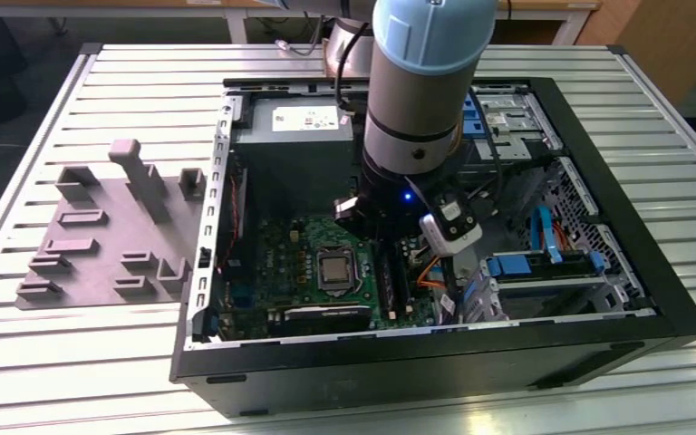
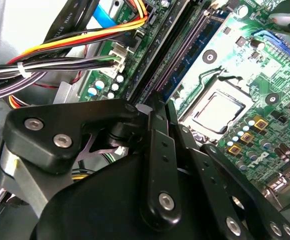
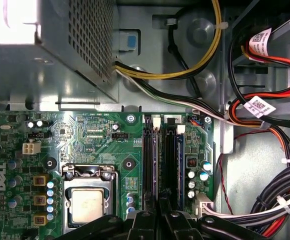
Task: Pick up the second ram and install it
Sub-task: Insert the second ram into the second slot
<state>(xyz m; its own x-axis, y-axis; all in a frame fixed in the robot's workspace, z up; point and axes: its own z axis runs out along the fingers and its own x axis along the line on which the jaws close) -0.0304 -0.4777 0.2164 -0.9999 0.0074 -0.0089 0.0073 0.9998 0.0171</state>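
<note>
Ram (image 3: 179, 165) seated in slot (image 3: 168, 165); my gripper (image 3: 160, 216) narrow above it, holding its top edge; install looks nearly done.

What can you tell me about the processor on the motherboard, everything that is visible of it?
The processor is a square chip with a dull silver metal lid. It lies flat in its socket on the green motherboard. A shiny metal frame holds its edges. No cooler covers it, so its top is bare. It sits beside the long black memory slots, apart from them, inside the open computer case.
</note>
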